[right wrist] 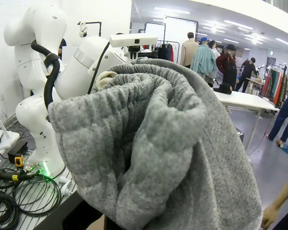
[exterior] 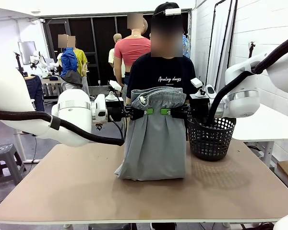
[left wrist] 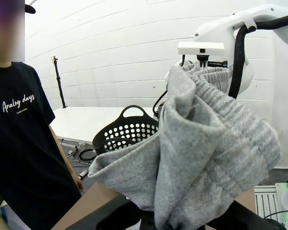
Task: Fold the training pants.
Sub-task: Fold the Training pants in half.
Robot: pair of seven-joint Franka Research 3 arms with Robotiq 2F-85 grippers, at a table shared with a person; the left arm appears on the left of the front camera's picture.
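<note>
Basket [exterior: 210, 140] beside training pants [exterior: 154, 143], contents unclear.

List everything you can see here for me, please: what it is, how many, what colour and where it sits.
training pants: one, light grey, held up by the waistband above the table's middle, lower end resting on it
basket: one, black with holes, on the table right of the pants
table: one, tan top
stool: one, grey, on the floor at left
person: one, black T-shirt, behind the pants
left claw: shut on the waistband
right claw: shut on the waistband
</note>
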